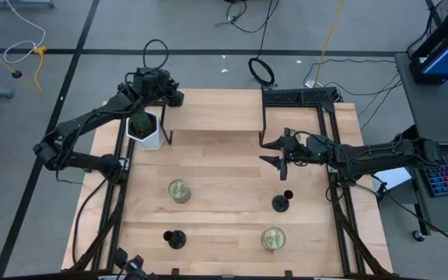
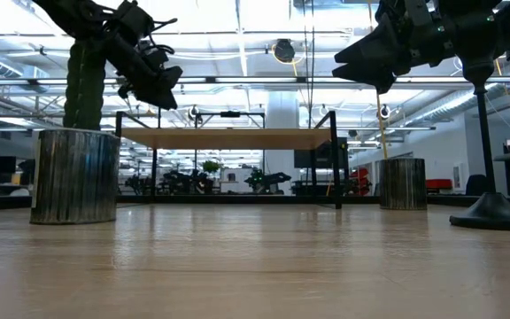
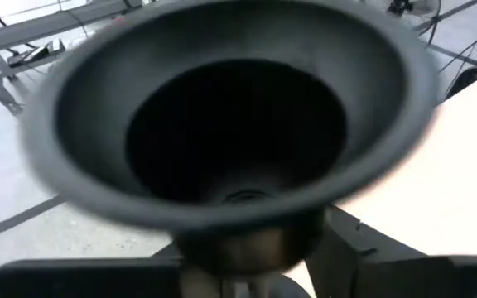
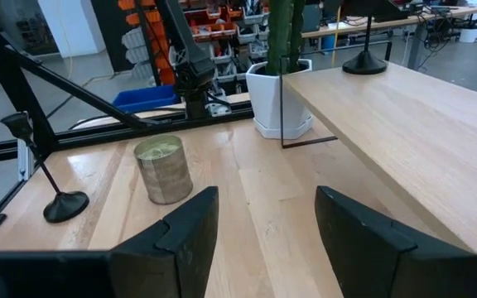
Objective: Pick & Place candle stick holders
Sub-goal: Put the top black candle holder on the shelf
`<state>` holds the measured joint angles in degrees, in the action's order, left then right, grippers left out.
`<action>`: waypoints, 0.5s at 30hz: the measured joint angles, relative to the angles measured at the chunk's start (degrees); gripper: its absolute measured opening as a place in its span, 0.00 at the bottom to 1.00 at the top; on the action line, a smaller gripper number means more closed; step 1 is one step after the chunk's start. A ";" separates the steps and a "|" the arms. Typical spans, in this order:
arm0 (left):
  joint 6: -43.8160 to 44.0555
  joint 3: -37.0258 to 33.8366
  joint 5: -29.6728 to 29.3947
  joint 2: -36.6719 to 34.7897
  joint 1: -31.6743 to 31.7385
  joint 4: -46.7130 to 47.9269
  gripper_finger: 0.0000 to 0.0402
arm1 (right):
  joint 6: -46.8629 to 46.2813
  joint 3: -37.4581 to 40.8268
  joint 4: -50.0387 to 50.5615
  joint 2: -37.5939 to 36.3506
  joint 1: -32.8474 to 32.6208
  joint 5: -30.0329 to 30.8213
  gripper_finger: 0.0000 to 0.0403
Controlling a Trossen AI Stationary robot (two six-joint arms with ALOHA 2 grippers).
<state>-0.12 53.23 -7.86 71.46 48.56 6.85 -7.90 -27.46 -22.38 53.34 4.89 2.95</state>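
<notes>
Wooden table (image 1: 224, 167), right pincer (image 4: 259, 228) spread, empty, left pincer (image 1: 169, 97) opening around holder (image 3: 230, 141).

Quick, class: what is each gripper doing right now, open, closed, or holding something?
Left gripper: partly open around a candle stick holder beside the raised shelf.
Right gripper: open, holding nothing, above the table.
</notes>
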 joint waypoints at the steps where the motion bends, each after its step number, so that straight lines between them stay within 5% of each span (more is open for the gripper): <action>1: -0.06 0.00 -0.15 -0.23 -0.14 0.43 0.32 | -0.05 0.00 0.00 0.00 0.00 -0.05 0.49; 15: -3.65 -0.07 -4.68 -8.54 -4.22 2.24 0.38 | 1.07 0.00 0.16 0.00 0.00 -0.23 0.53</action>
<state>-3.77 53.17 -12.53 62.92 44.34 9.09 -6.83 -27.46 -22.22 53.34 4.89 2.72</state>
